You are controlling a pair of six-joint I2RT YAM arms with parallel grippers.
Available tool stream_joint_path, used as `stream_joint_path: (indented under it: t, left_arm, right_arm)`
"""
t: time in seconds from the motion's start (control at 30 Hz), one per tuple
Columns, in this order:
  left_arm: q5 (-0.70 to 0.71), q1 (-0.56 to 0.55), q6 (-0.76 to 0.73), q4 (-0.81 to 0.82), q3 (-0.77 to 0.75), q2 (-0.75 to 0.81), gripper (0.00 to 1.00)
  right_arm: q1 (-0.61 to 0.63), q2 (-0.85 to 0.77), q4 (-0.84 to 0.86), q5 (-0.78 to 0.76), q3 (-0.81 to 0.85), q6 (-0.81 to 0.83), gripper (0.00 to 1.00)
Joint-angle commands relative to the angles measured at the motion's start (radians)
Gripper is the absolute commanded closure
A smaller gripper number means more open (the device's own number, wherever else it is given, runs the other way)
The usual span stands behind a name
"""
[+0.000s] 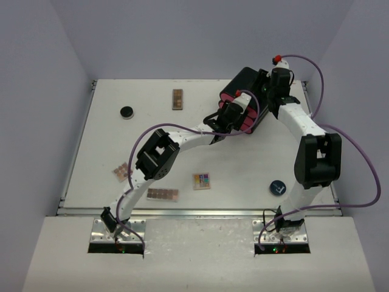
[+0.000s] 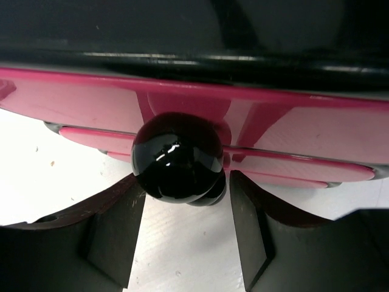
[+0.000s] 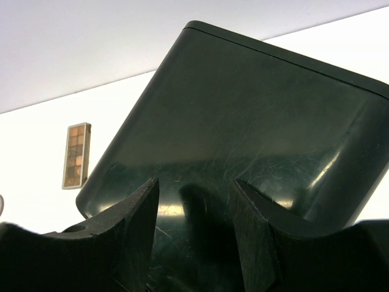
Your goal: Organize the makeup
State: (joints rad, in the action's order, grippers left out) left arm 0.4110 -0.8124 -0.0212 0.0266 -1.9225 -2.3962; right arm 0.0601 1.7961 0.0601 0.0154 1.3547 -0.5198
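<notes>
- The black knob shows between the fingertips of the left gripper, but contact between them cannot be told.
- The pink drawer front runs off both side edges of the left wrist view.
- The black box is cut off at the right and bottom edges of the right wrist view, behind the right gripper.
- A pale sliver at that view's left edge shows too little to identify.
- From above, the left arm hides one corner of the pinkish palette.
- The pale mark on the dark round disc is too small to read.
</notes>
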Motion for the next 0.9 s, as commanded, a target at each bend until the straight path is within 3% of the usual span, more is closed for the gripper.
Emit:
stream_joint_path:
  t: [0.0, 0.27, 0.6, 0.77, 0.87]
  left_arm:
    - [0.002, 0.001, -0.005, 0.085, -0.04, 0.005, 0.48]
    - [-0.003, -0.001, 0.002, 0.073, -0.043, -0.016, 0.58]
    - [-0.023, 0.001, 0.048, -0.01, -0.073, -0.026, 1.0]
    - [0.003, 0.001, 0.058, -0.07, 0.019, 0.037, 1.0]
    - [-0.01, 0.001, 0.052, -0.068, 0.186, 0.162, 1.0]
  right_arm:
    - [-0.006, 0.006, -0.108, -0.006, -0.035, 0.009, 0.48]
    - [-0.008, -0.004, -0.108, -0.012, -0.04, 0.012, 0.48]
    - [-0.009, -0.009, -0.091, -0.012, -0.077, 0.027, 0.48]
    - [-0.014, -0.003, -0.092, -0.012, -0.077, 0.023, 0.48]
    - [-0.014, -0.004, -0.093, -0.028, -0.078, 0.018, 0.48]
